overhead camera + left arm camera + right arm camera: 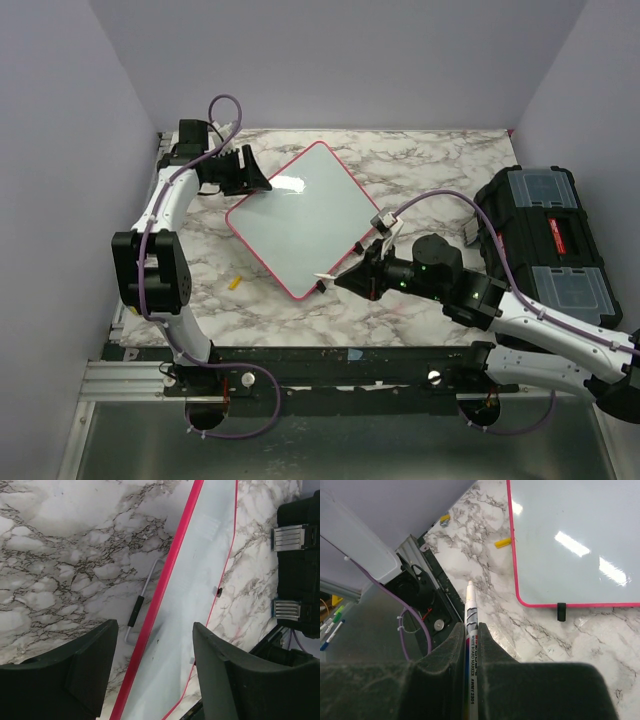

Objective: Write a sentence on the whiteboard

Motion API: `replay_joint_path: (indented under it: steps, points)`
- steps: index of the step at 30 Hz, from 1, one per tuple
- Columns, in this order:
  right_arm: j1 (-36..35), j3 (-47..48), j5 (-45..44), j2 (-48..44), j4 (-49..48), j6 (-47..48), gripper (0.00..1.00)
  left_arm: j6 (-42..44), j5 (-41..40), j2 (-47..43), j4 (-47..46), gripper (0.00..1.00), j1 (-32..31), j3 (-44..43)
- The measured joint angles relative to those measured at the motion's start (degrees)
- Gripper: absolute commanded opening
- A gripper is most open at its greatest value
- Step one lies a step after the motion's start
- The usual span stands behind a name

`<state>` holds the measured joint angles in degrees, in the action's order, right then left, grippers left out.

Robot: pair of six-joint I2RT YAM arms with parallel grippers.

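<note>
At the upper left of the top view, the left gripper [240,170] stood at the far left corner of the whiteboard [305,215]. Its jaws were apart, and in the left wrist view the red-pink rim [165,605] ran up between the two black fingers [75,675] without either of them clearly touching it. A thin bent metal rod [142,602] with a black sleeve lay on the marble table [420,170] just beside that rim. Lower left of the board lay a small yellow piece [235,283], perhaps a cap. The board itself stood tilted in the middle of the frame, turned like a diamond, and no lettering could be made out on its glossy face. It looked thin, stiff and light, so I judged it would slide easily on the smooth marble when a pen pressed on it. The rim or a corner seemed the best place to hold it, not the face where the writing must go. At the board's lower right edge, near a small black clip [561,611], the right gripper [345,282] was clamped tightly on a whiteboard marker [470,600]. The marker's tip pointed past the board and was not on it. At the far right stood the black toolbox [545,245].
</note>
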<state>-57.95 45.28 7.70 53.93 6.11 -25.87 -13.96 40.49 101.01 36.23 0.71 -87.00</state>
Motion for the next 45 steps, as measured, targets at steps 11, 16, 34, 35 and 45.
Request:
replay_joint_path:
  steps: [11, 16, 34, 35, 45]
  points:
    - [0.0, 0.0, 0.7, -0.5, 0.0, 0.0, 0.01, 0.6, 5.5, 3.4, 0.0, 0.48, -0.1, -1.2]
    - [0.0, 0.0, 0.8, -0.5, 0.0, 0.0, 0.01, 0.7, 7.1, 4.5, 0.0, 0.41, -0.2, -2.4]
    - [0.0, 0.0, 1.6, -0.5, 0.0, 0.0, 0.01, 1.6, 9.0, 6.8, -0.1, 0.35, -3.8, -2.5]
    - [0.0, 0.0, 1.7, -0.5, 0.0, 0.0, 0.01, 1.8, 9.0, 6.8, -0.1, 0.40, -3.9, -2.5]
    - [0.0, 0.0, 2.1, -0.5, 0.0, 0.4, 0.01, 2.8, 7.3, 5.7, 0.2, 0.32, -4.9, -2.5]
